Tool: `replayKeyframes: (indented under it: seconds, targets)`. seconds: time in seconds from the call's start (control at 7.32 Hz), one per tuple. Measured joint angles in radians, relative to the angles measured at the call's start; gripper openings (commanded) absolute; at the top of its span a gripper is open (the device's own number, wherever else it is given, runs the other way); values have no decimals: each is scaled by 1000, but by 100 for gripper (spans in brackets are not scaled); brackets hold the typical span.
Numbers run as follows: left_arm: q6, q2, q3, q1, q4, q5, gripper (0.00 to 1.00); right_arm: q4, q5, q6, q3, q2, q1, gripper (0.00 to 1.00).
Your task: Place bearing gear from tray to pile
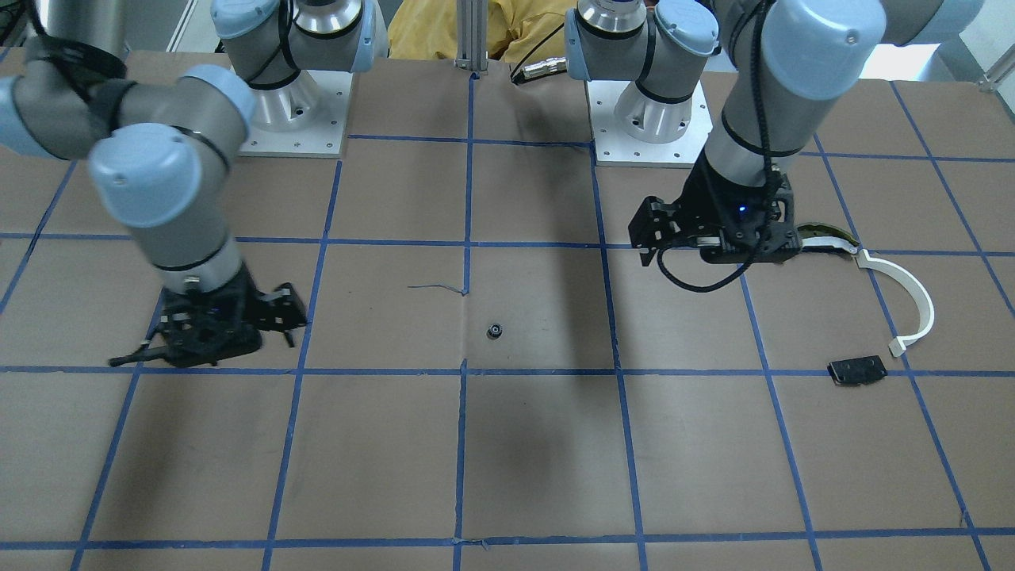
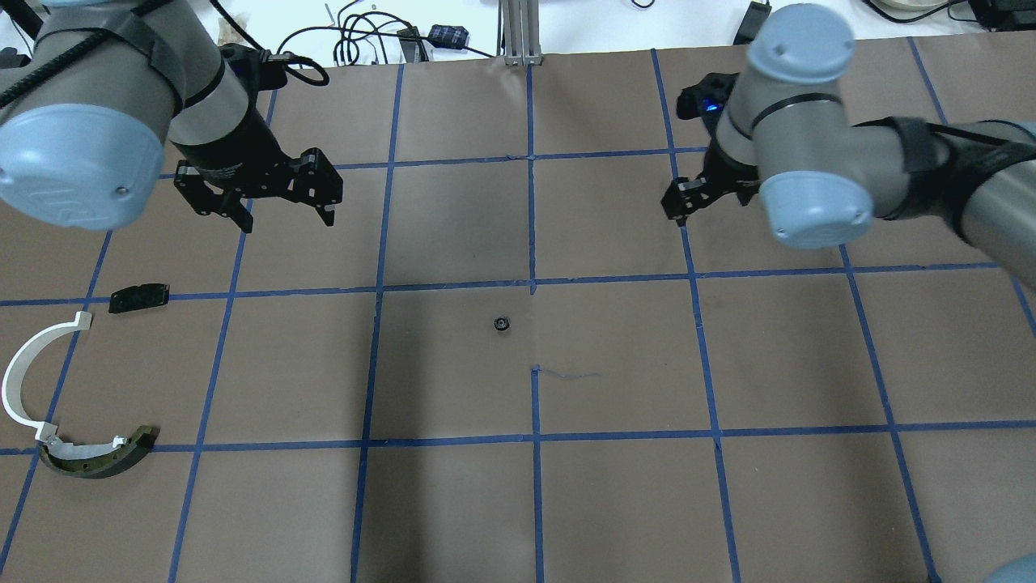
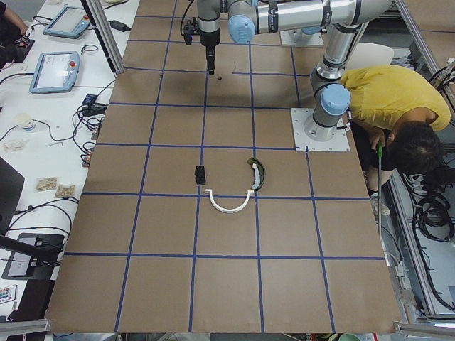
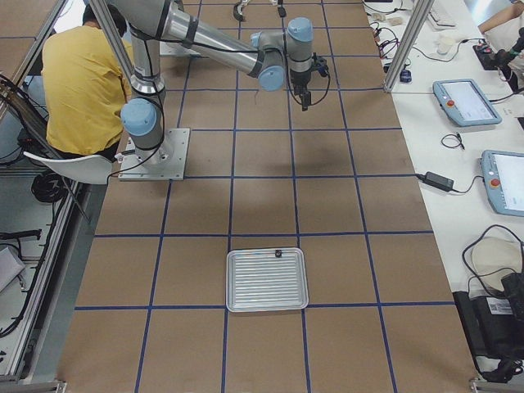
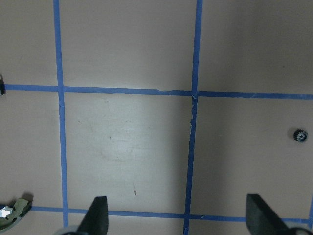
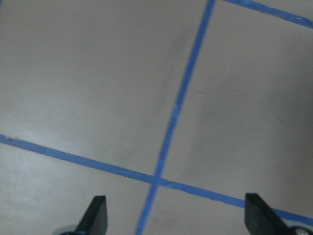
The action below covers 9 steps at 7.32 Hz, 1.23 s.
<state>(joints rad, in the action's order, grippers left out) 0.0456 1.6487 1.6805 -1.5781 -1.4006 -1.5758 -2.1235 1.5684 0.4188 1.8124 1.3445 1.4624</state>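
My left tool and right tool both gape wide, empty. The bearing gear lies alone on the counter between them. From the gear, the pile lies out past the left tool, so I judge this reach is the left's.

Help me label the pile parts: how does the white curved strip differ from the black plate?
The white curved strip is a long, thin open arc; the black plate is a short, compact rectangle. The strip is far longer than the plate. One end of the strip meets the olive arc piece; the plate lies alone. Both rest flat on the table.
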Motion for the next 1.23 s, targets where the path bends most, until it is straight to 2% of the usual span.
replayKeyframes:
  seconds: [0.27,0.55,0.82,1.09,1.23]
  targets:
    - [51,89,39,-114,150,11,100,111,1,329,1,19,-301,100]
    - [61,191,78,-203,297,27,100,151,-1,615,0,9,-572,100]
    - [61,276,86,-274,365,30,100,85,0,893,-5,-50,-724,100]
    - [53,341,86,-303,386,37,100,8,5,1310,-10,-130,-819,100]
    - [52,367,87,-306,390,38,100,-71,2,1495,-15,-165,-842,100]
